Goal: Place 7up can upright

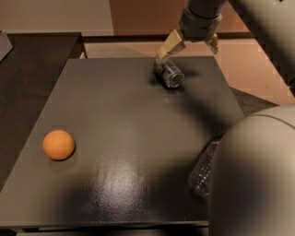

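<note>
table (pixel 115 138): dark, glossy, light glare near centre | left: darker counter (pixel 32 60) adjoining | far: beige wall (pixel 55 14), brown panel (pixel 143 16) | right: tan floor (pixel 249 69) | gripper (pixel 190 48): above table's far right

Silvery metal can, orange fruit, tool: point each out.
Silvery-grey metal can (pixel 168 71): camera view, its side.
Round orange fruit (pixel 58 144): camera view, its middle.
Tool (pixel 188 50): camera view, above the can, between open fingertips.

Bench (pixel 115 106): dark grey, glossy, pale sheen near the front. Can (pixel 169 73): silvery-grey, dark markings, shiny end. Orange (pixel 58 144): plain orange. Bottle (pixel 202 177): clear, crinkled. Claw (pixel 188 50): tan fingers spread wide, grey wrist, at the bench's far edge just above the can.
</note>
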